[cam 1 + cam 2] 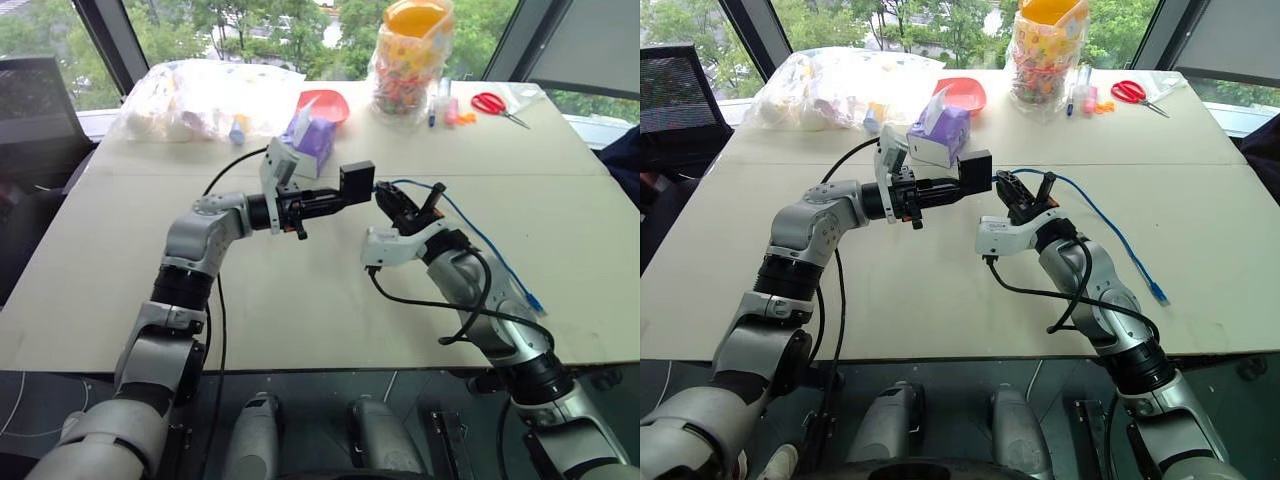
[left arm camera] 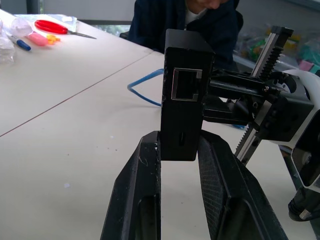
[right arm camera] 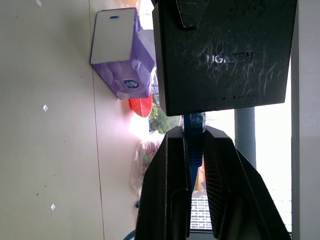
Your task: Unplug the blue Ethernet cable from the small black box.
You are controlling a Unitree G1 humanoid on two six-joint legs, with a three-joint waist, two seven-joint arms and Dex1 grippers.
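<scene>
Between your left pincer's [image 2: 179, 150] fingers sits the small black box [image 2: 186, 92], clamped; your right pincer [image 3: 194, 145] pinches the blue Ethernet cable [image 3: 193, 131] just beside it.

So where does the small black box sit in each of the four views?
Left eye: small black box, centre, between both arms.
Right eye: centre.
Left wrist: centre, upright.
Right wrist: upper right.
Shared landmark, except left wrist: purple tissue box.

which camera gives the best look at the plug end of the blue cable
The right wrist view: the blue Ethernet cable plug sits between the right gripper fingers, entering the small black box. Both eye views show it tiny; the left wrist view hides it.
</scene>
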